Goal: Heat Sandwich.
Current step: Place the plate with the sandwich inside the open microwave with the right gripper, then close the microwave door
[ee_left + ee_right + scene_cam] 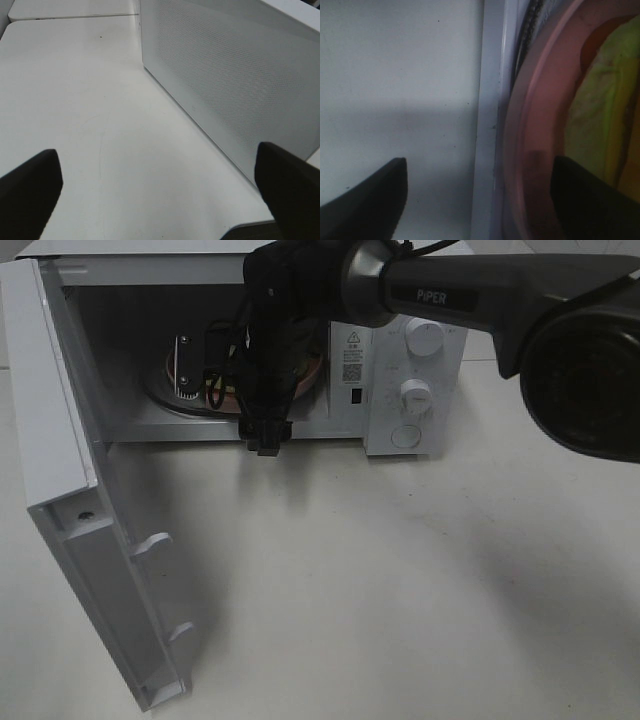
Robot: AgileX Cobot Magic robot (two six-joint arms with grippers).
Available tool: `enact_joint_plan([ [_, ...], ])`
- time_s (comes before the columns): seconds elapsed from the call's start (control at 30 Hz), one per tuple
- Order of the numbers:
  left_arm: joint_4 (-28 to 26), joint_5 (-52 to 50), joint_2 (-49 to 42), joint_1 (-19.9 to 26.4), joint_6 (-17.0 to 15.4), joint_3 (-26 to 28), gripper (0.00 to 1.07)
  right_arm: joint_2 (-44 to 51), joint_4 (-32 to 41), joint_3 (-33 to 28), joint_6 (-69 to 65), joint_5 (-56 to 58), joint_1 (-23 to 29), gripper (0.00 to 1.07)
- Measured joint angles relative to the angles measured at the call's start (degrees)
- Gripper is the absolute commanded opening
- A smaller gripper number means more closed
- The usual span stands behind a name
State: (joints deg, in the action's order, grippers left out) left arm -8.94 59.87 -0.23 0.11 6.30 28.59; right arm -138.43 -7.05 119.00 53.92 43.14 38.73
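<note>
Sandwich (600, 100): yellow-green filling showed; it lay on a pink plate (530, 130) inside the microwave (110, 370), at 12 o'clock on the desk (400, 590). From the high view it was hidden behind the arm.

Right claw (480, 165): its fingers (370, 205) were spread wide and gripped nothing. One finger was over the plate's inner part, just beside the sandwich; contact could not be told. The other was outside the plate rim, over a white surface that could have been cavity floor or desk.

Right arm (480, 295): black, marked PIPER, it entered from 2 o'clock and reached into the cavity.

Door (70, 540): white, it stood open toward 8 o'clock.

Control panel: it was at 3 o'clock of the cavity, with two knobs (425, 337) above a round button (407, 435).

Left claw (160, 190): spread wide and empty, it was above bare desk near a white perforated panel (240, 85). It was out of the high view.
</note>
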Motion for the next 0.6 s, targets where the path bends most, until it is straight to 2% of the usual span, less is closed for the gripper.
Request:
enact_joint_plan([
  [0.6,0.00,0.00,0.00,0.00,0.00,0.00,1.01,9.40,-5.16,-14.04,-2.92,-6.99,0.40,0.76],
])
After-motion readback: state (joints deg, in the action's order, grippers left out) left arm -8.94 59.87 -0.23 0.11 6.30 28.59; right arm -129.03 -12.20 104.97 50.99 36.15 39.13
